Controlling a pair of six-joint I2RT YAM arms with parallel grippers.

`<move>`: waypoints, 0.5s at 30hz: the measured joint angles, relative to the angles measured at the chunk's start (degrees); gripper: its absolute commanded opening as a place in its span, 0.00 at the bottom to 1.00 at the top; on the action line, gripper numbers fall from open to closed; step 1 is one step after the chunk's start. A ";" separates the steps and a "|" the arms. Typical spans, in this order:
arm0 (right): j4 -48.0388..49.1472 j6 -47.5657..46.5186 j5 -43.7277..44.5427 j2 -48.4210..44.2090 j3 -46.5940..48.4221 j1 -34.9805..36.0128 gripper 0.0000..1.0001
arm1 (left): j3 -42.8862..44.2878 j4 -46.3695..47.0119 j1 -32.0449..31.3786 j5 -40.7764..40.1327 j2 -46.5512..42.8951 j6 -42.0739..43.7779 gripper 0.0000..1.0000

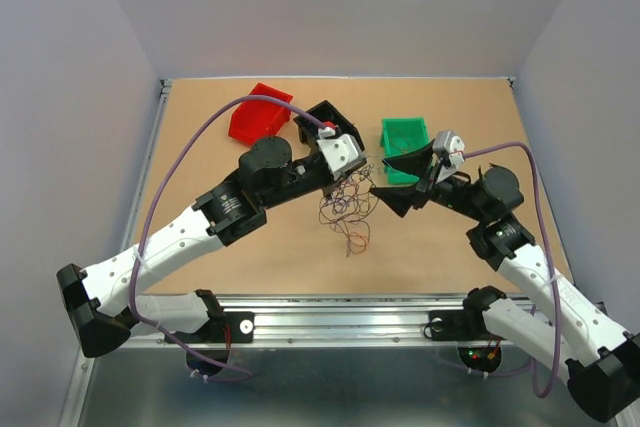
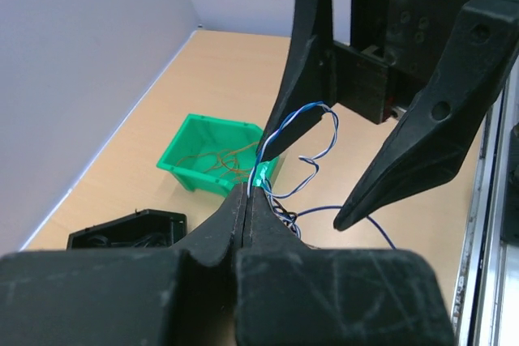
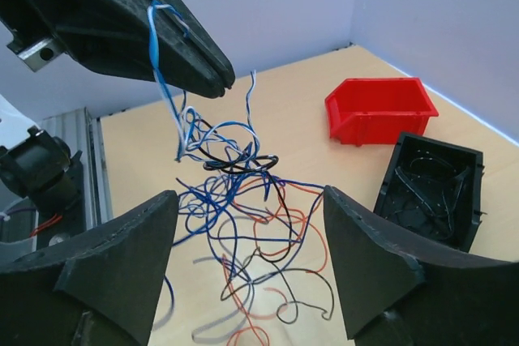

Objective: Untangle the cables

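The cables [image 1: 345, 212] are a loose tangle of blue, white, black and orange wires, hanging from my left gripper [image 1: 362, 169] down to the table. The left gripper [image 2: 247, 194] is shut on blue and white strands [image 2: 304, 139] at its fingertips. In the right wrist view it [image 3: 215, 79] sits at the upper left with the tangle [image 3: 243, 208] dangling below. My right gripper [image 3: 247, 224] stands open, its fingers on either side of the tangle and apart from it. Its two black fingers [image 2: 422, 143] face the left gripper.
A green bin [image 1: 405, 137] at the back right holds orange wires [image 2: 215, 160]. A black bin [image 1: 325, 122] holds black wires, with a red bin [image 1: 260, 112] to its left. All three stand behind the arms. A metal rail [image 1: 340, 322] runs along the near edge.
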 measured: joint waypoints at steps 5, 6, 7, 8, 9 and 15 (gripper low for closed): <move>1.05 -0.50 -1.20 1.84 -0.44 0.00 0.76 | 0.00 -0.04 0.04 1.86 0.09 -0.15 0.00; 1.42 -0.57 -1.31 1.81 -0.68 0.00 0.75 | 0.00 -0.07 0.04 2.45 0.09 -0.15 0.00; 1.60 -0.81 -1.46 1.79 -0.83 0.00 0.75 | 0.00 -0.15 0.04 2.97 0.09 -0.15 0.00; 1.97 -0.87 -1.55 1.79 -1.05 0.00 0.75 | 0.00 -0.31 0.04 3.48 0.09 -0.15 0.00; 2.60 -0.98 -1.73 1.77 -1.38 0.00 0.74 | 0.00 -0.59 0.07 4.20 0.09 -0.15 0.00; 4.55 -1.95 -2.99 1.46 -2.71 0.00 0.62 | 0.02 -3.13 0.35 8.79 0.37 -0.11 0.00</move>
